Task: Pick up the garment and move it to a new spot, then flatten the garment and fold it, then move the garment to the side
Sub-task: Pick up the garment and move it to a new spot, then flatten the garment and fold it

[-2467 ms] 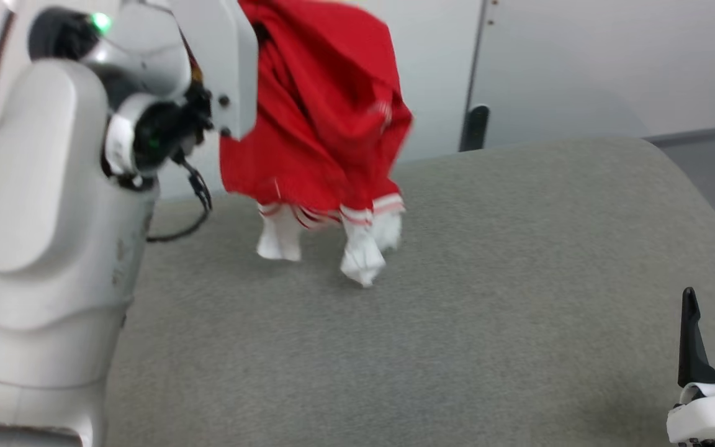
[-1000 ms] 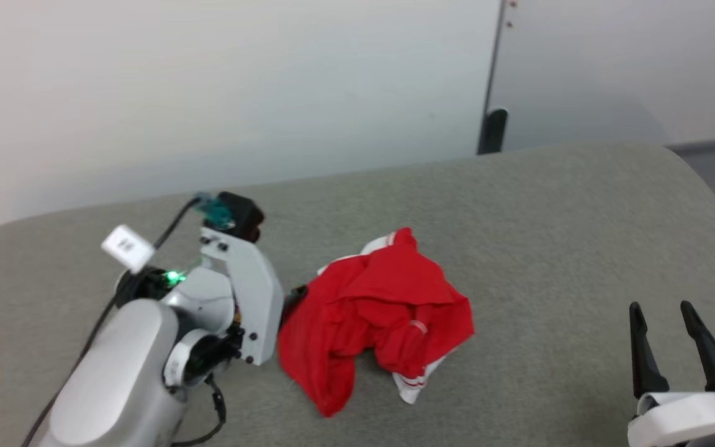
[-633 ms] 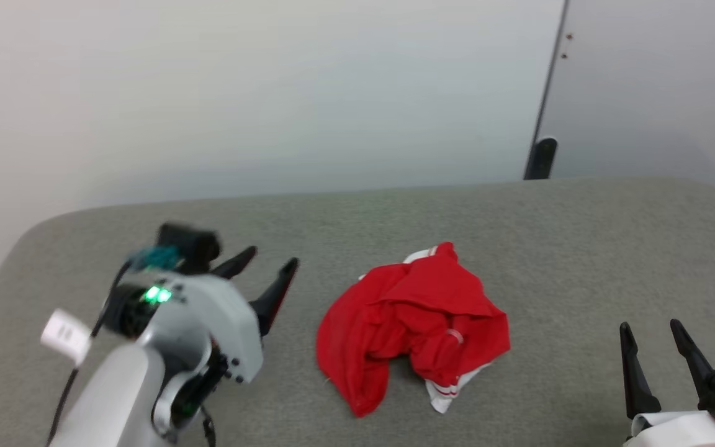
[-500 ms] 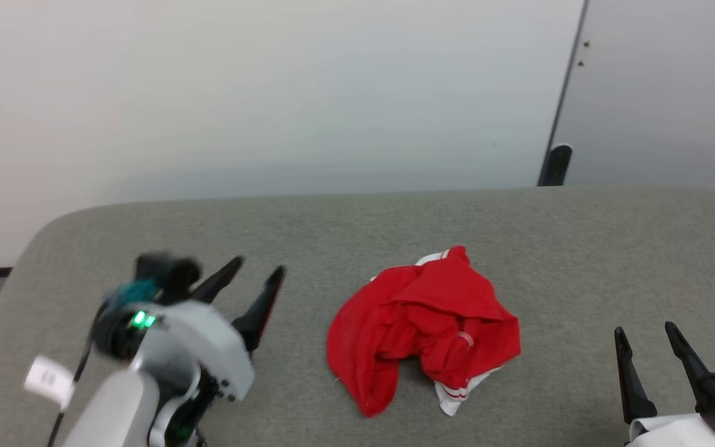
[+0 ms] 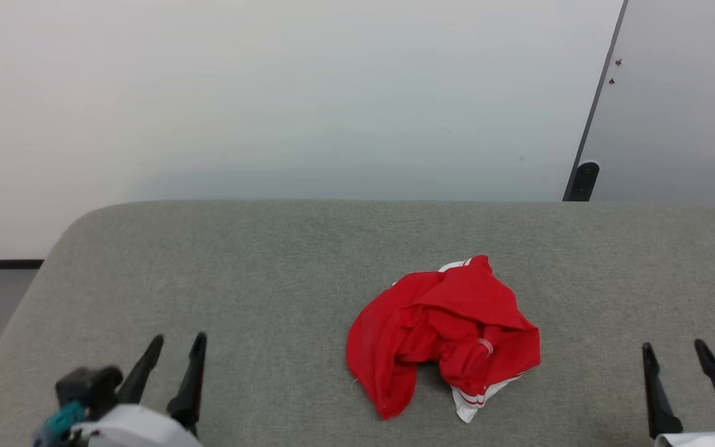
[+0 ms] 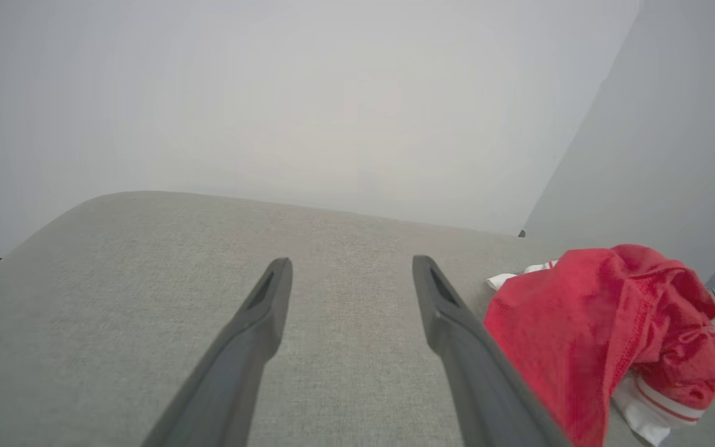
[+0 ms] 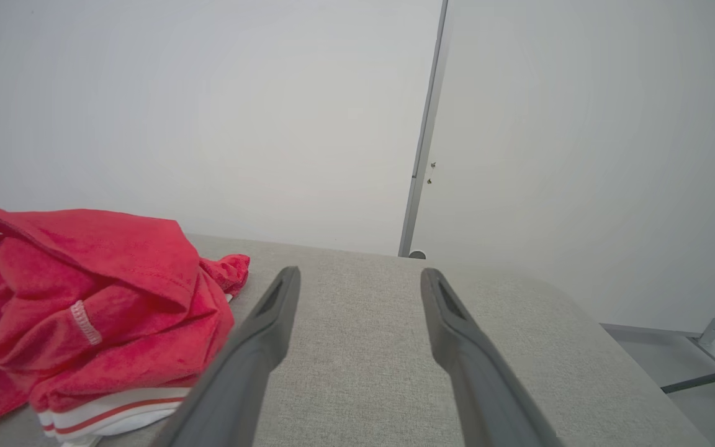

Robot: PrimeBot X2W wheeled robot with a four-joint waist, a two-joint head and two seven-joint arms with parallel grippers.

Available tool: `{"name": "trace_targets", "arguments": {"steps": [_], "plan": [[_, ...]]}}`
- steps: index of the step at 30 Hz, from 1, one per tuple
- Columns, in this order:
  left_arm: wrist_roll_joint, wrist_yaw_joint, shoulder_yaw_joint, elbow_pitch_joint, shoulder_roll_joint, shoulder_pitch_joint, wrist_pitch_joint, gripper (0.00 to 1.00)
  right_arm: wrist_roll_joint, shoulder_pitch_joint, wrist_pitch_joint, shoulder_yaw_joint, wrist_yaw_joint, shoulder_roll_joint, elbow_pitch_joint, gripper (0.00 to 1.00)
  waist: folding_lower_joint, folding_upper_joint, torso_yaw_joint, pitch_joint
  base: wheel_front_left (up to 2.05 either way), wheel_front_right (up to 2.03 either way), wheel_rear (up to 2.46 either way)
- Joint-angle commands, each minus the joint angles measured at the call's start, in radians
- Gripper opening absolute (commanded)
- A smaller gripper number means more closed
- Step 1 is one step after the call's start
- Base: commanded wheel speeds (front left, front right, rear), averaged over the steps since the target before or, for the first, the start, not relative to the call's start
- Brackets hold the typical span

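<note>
The crumpled red T-shirt (image 5: 444,335) is the one obstacle on the grey surface (image 5: 239,279) — open room lies on either side; the wall (image 5: 270,93) backs its far edge.

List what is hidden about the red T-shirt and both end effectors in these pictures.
- Crumpled red cotton T-shirt with white striped sleeves: head view, its own folds bury most of both sleeves.
- Same shirt, left wrist view: a finger of the left end effector covers its lower edge.
- Right end effector, head view: the bottom edge cuts off its wrist.
</note>
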Motion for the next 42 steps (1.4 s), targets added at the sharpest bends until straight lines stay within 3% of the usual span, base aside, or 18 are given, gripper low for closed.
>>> {"name": "trace_targets", "arguments": {"steps": [1,18,26,31,42], "plan": [[-0.001,0.01,0.012,0.01,-0.003,0.022,-0.021,1.0,-0.006,0.014,-0.007,-0.016,-0.001,-0.001,-0.006,1.0,0.0,0.0,0.003,-0.003,0.0,0.0,0.0],[-0.001,0.025,0.057,0.024,0.005,0.053,-0.069,1.0,-0.016,0.018,-0.009,-0.034,-0.001,0.01,-0.017,1.0,0.0,0.0,0.004,0.005,0.0,0.0,0.0],[-0.008,0.013,0.033,-0.012,0.022,-0.006,-0.008,1.0,-0.013,0.001,-0.009,-0.039,-0.001,0.017,-0.02,1.0,0.0,0.0,-0.056,0.03,0.0,0.0,0.0],[-0.035,-0.012,0.005,-0.025,0.052,-0.097,0.105,1.0,-0.004,-0.011,-0.008,-0.023,-0.001,0.025,-0.025,1.0,0.0,0.0,-0.132,0.061,0.0,0.0,0.0],[-0.139,-0.046,-0.085,-0.005,0.148,-0.35,0.478,1.0,-0.002,-0.065,0.006,0.106,-0.001,0.038,-0.046,1.0,0.0,0.0,-0.347,0.146,0.0,0.0,0.0]]}}
